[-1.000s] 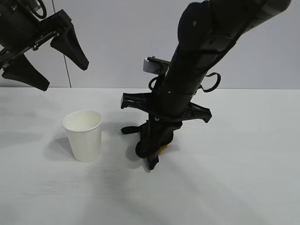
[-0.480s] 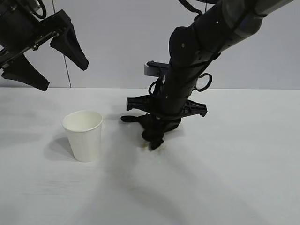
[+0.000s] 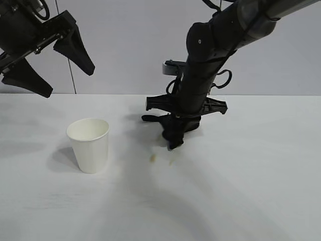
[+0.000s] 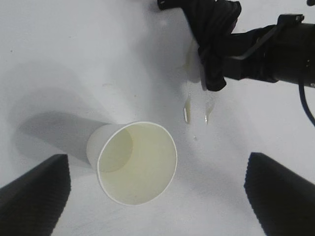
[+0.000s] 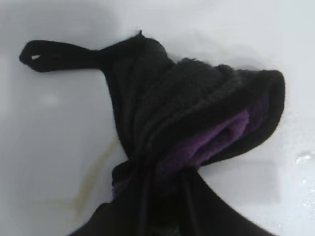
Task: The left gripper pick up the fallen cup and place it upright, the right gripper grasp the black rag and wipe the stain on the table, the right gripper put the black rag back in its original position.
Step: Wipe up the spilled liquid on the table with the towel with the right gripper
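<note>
The white paper cup (image 3: 89, 144) stands upright on the white table (image 3: 251, 191), left of centre; it also shows in the left wrist view (image 4: 133, 162), empty. My left gripper (image 3: 50, 60) hangs open and empty high above the cup at the upper left. My right gripper (image 3: 175, 135) is shut on the black rag (image 3: 173, 131), pressing it to the table behind the stain. The rag (image 5: 197, 128) shows its purple patch and thin tail. The stain (image 3: 153, 158) is thin yellowish smears (image 4: 187, 110) just in front of the rag.
A grey wall stands behind the table. The right arm (image 3: 210, 55) leans in from the upper right over the table's middle. The table's front and right side are bare white surface.
My right gripper has dragged the rag back away from the camera and to the right, uncovering faint smears where it pressed. The cup and left gripper have not moved.
</note>
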Controlling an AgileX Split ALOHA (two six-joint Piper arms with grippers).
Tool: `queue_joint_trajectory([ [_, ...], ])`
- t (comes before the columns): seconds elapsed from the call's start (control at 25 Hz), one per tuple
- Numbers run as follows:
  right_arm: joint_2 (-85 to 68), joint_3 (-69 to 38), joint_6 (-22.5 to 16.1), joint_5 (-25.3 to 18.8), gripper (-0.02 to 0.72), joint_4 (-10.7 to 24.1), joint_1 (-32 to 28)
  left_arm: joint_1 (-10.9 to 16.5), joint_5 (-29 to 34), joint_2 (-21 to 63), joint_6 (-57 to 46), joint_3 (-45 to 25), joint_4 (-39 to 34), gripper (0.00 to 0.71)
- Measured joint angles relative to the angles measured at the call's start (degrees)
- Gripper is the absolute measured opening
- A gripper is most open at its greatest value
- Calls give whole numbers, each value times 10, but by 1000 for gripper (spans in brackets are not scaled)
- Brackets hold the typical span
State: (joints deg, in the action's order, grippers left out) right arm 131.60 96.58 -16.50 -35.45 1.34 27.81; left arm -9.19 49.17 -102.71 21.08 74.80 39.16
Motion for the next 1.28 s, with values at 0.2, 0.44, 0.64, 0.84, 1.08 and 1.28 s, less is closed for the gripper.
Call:
queue_joint_trajectory([
  [0.2, -1, 1, 23, -45, 75, -22, 64, 0, 3, 0, 0, 0, 0, 693],
  [0.44, -12, -13, 26, -75, 75, -21, 74, 0, 6, 0, 0, 0, 0, 693],
  [0.64, -55, -85, 17, -76, 75, -13, 50, 0, 6, 0, 0, 0, 0, 693],
  [0.84, -94, -165, -2, -34, 75, 10, -12, 0, 6, 0, 0, 0, 0, 693],
  [1.08, -75, -152, -3, 20, 75, 10, -87, 0, 6, 0, 0, 0, 0, 693],
  [1.28, -34, -70, 9, -5, 75, 12, -101, 0, 6, 0, 0, 0, 0, 693],
])
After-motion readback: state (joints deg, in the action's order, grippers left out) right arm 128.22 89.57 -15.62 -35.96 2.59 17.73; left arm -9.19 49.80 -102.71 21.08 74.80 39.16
